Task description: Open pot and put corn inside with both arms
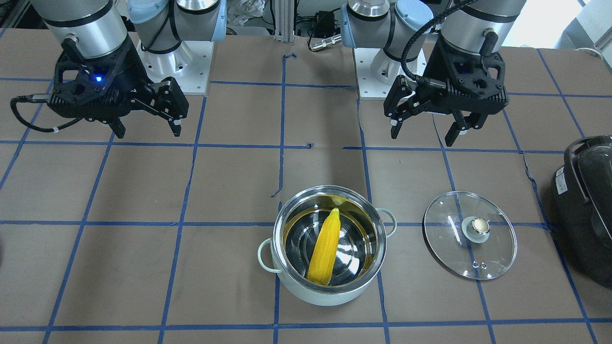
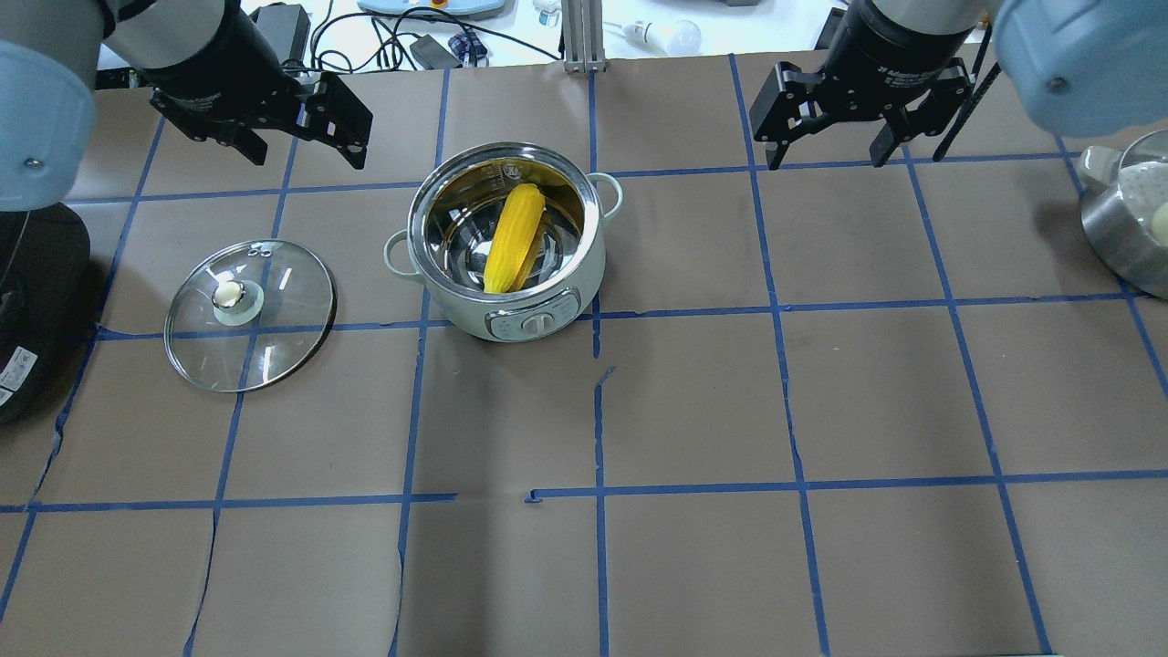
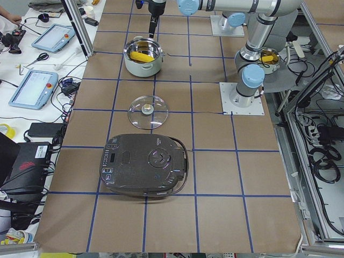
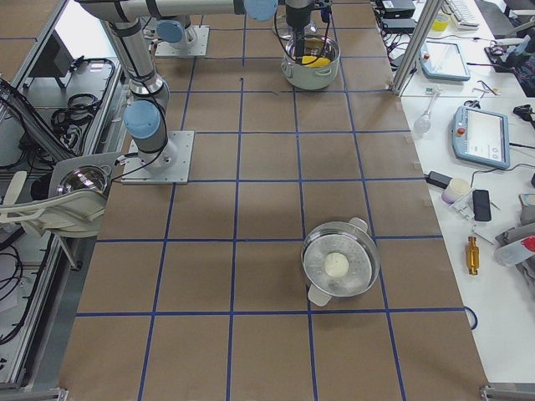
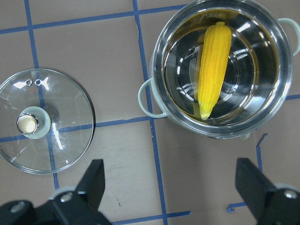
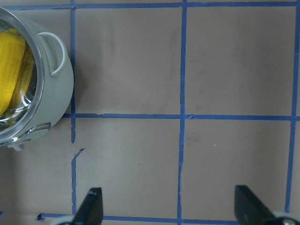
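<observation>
1 pot (image 1: 330,292) stands open near the worktop's (image 1: 143,267) far edge, opposite my 2 bases and about midway along it. 1 corn (image 1: 325,251) lies inside, slanted across the steel bottom. 1 glass lid (image 1: 449,243) lies flat, knob up, beside the pot toward the left end, apart from it.

My left fingers (image 1: 455,131) and right fingers (image 1: 117,128), 2 on each side, hang spread wide and empty above the worktop.

Near the left end sits 1 black appliance (image 3: 145,164). Toward the right end is 1 steel pan (image 4: 322,281) holding 1 pale round lump (image 4: 336,266).
</observation>
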You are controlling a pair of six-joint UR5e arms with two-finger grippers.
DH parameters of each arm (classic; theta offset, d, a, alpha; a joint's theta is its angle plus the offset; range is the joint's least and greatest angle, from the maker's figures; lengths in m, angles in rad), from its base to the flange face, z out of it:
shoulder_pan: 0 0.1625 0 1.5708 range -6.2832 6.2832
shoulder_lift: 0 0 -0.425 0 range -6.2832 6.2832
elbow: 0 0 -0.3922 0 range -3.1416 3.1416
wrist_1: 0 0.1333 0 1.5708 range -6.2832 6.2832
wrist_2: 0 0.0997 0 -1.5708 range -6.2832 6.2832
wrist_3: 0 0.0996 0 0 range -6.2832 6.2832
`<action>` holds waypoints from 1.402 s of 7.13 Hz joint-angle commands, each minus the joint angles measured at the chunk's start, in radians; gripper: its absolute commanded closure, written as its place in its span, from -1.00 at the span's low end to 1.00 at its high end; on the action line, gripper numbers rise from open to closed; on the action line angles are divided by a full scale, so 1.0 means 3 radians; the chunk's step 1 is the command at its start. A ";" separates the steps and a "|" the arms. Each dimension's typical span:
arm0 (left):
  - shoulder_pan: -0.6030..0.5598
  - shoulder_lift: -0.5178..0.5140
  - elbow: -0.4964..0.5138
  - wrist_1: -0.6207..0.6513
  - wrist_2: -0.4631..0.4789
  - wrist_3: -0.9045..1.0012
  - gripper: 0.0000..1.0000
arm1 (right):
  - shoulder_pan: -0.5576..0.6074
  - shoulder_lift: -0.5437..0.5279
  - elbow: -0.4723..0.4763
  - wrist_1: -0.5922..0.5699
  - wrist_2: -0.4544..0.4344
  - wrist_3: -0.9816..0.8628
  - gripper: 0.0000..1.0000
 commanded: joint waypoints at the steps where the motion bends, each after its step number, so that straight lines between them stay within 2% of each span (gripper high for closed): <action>1: 0.0000 -0.0001 -0.0004 0.0000 0.0000 0.0000 -1.00 | -0.0002 -0.0009 0.0005 -0.0003 -0.0010 -0.0070 -1.00; 6: 0.0000 0.0040 -0.0035 0.0000 -0.0005 0.0005 -1.00 | -0.0022 0.0006 0.0000 -0.0090 -0.0015 -0.0148 -1.00; 8: 0.0000 0.0050 -0.0040 0.0000 0.0000 0.0000 -1.00 | -0.0022 -0.0045 -0.0010 -0.0034 -0.0182 -0.0178 -1.00; 10: 0.0000 0.0055 -0.0040 -0.0010 0.0010 0.0005 -1.00 | -0.0017 -0.0096 0.0005 -0.0069 -0.0168 -0.0173 -1.00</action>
